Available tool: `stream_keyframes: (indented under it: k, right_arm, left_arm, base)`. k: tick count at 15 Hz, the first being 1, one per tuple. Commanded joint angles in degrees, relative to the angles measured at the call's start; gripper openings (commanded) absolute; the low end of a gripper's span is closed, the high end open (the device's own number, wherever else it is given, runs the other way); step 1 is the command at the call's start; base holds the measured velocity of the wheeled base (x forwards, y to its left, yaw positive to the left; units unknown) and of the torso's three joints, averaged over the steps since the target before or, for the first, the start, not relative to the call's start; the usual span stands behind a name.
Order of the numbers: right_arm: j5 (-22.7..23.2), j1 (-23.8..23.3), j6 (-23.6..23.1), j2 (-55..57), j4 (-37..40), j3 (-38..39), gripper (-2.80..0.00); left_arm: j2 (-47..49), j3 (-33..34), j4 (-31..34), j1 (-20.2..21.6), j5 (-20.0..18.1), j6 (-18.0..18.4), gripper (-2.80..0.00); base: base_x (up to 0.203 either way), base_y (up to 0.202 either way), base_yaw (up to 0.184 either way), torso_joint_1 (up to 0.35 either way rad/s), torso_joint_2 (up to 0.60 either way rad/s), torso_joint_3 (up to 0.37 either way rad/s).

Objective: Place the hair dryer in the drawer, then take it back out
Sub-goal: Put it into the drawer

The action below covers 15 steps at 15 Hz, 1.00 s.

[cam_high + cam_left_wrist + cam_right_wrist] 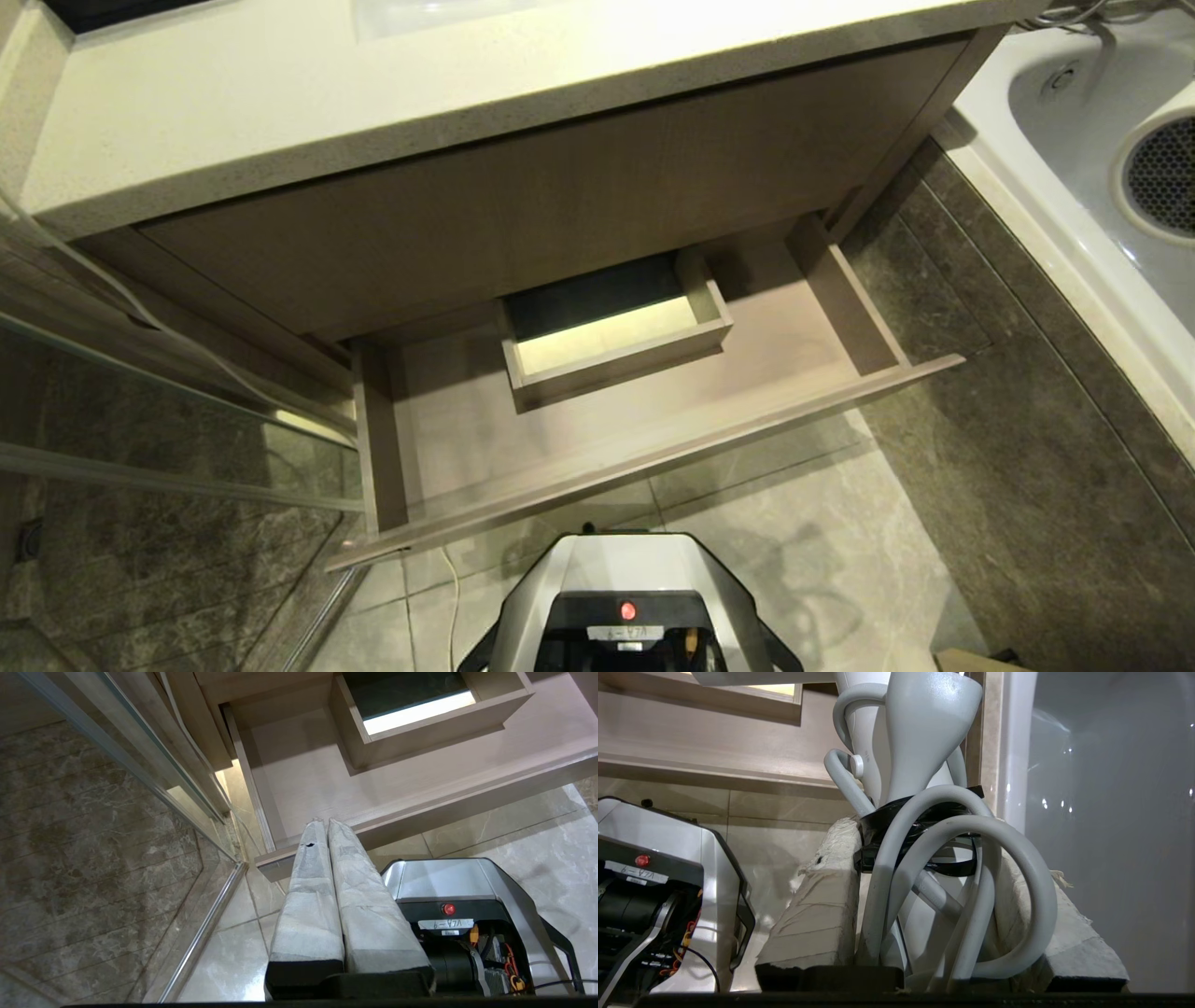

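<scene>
Right gripper (pixel 924 872) clamps hair dryer (pixel 920 732) (handle toward wrist); left gripper (pixel 325 823) closed.

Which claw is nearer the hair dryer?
Right. The right claw is clamped on the hair dryer and its bundled cord; the left claw, shut and empty, hangs by the drawer front.

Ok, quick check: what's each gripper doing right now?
Left gripper: shut, holding nothing, parked above the drawer's front edge.
Right gripper: shut on the hair dryer, its cord looped between the fingers.
</scene>
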Motion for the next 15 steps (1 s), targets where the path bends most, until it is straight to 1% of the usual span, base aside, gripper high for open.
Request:
stream_keyframes:
  k: [1, 4, 9, 13, 15]
  right_arm:
    - [0.1, 0.0, -0.2, -0.5, 0.1, 1.0, -2.8]
    - [0.2, 0.0, -0.3, -0.8, -1.1, 2.1, -2.8]
    - [0.2, 0.0, -0.8, -1.8, -2.1, 3.2, -2.8]
    - [-1.1, 0.0, -1.3, -3.2, -2.1, 4.6, -2.8]
    - [-2.3, -0.2, -1.2, -3.5, -2.0, 4.6, -2.8]
  left_arm:
    - [0.0, 0.0, 0.0, 0.0, 0.0, 0.0, -2.8]
    - [0.0, 0.0, 0.0, 0.0, 0.0, 0.0, -2.8]
    - [0.0, 0.0, 0.0, 0.0, 0.0, 0.0, -2.8]
    - [0.0, 0.0, 0.0, 0.0, 0.0, 0.0, -2.8]
    - [0.0, 0.0, 0.0, 0.0, 0.0, 0.0, -2.8]
  base:
    - [0.0, 0.0, 0.0, -0.231, 0.37, 0.149]
    - [0.0, 0.0, 0.0, -0.243, 0.39, 0.15]
    - [0.0, 0.0, 0.0, -0.349, 0.54, 0.185]
    - [0.0, 0.0, 0.0, -0.349, 0.48, 0.134]
    - [0.0, 0.0, 0.0, -0.198, 0.41, 0.202]
